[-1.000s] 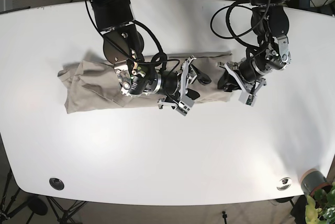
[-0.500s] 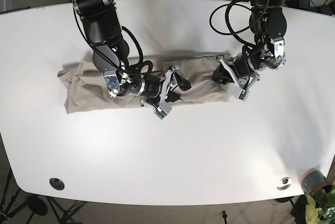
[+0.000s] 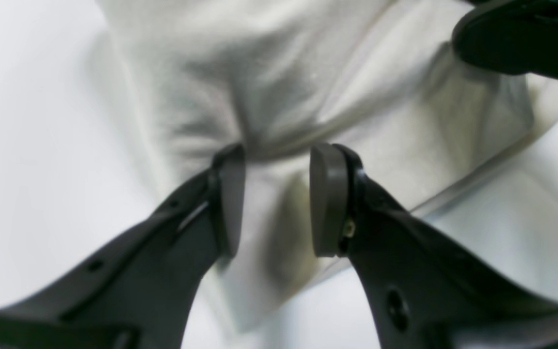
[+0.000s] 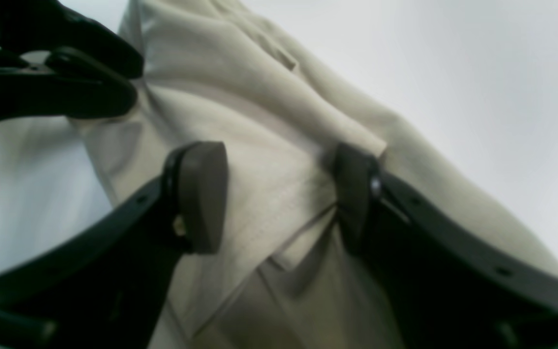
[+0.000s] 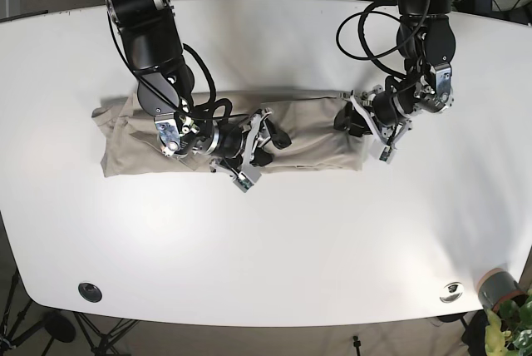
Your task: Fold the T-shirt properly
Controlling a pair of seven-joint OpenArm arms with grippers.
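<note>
Both arms shifted leftward along T-shirt (image 5: 158, 135); left gripper (image 3: 276, 198) and right gripper (image 4: 279, 194) fingers spread, straddling cloth.

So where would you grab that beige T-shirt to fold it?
Probably at the short end edge of the T-shirt, coming in from that side over the table. It lies as a long flat band, so its thin hem offers a pinchable lip.

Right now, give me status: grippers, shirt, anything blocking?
Left gripper open, jaws straddling a raised fold at the shirt's end. Right gripper open, straddling a fold mid-shirt. T-shirt lies as a long band on the table. No obstruction seen.
</note>
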